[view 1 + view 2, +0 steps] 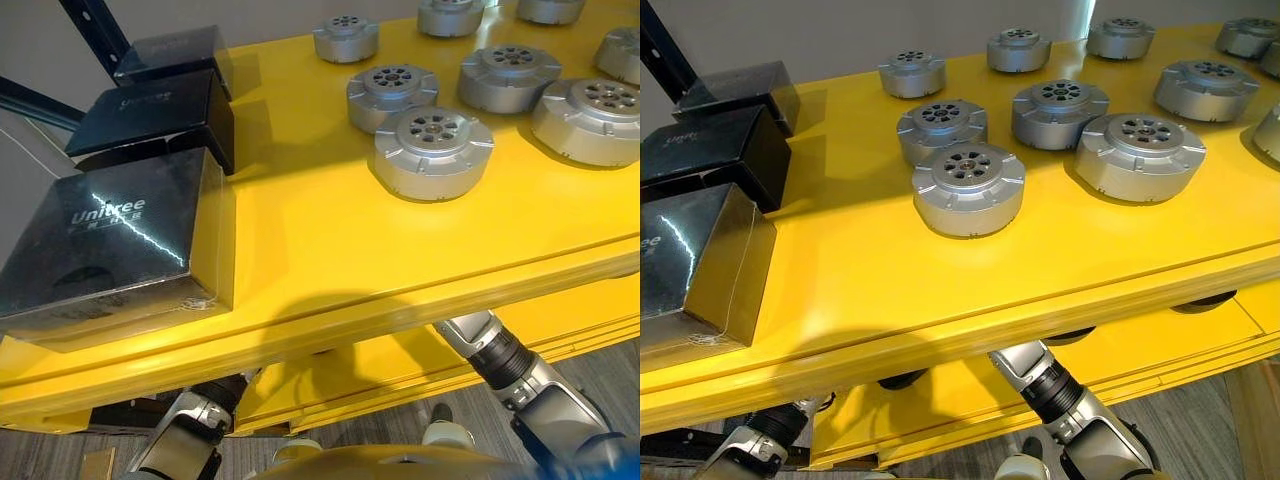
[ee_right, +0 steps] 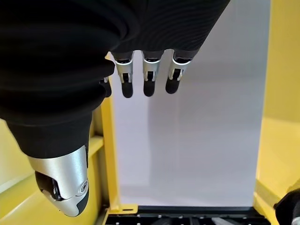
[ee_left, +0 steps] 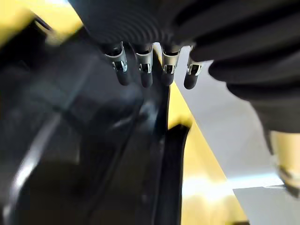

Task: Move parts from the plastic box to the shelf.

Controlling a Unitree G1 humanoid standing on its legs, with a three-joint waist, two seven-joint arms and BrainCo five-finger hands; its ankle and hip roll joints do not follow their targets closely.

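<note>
Several round silver motor parts stand on the yellow shelf top (image 1: 330,250); the nearest part (image 1: 434,150) sits close to its middle, also seen as part (image 1: 968,187). Both my forearms reach in below that top board, and it hides the hands in the eye views. My left hand (image 3: 143,70) hangs over a dark, blurred box surface (image 3: 84,154), fingers relaxed with nothing in them. My right hand (image 2: 147,77) faces a pale back panel (image 2: 187,140) between yellow uprights, its fingers and thumb (image 2: 63,183) apart and empty. A black rim (image 2: 187,214) shows below it.
Three black glossy boxes line the shelf's left side: the nearest box (image 1: 105,240), the middle box (image 1: 150,115) and the far box (image 1: 175,55). A lower yellow shelf board (image 1: 400,370) lies under the top one. Bare yellow surface stretches between the boxes and the parts.
</note>
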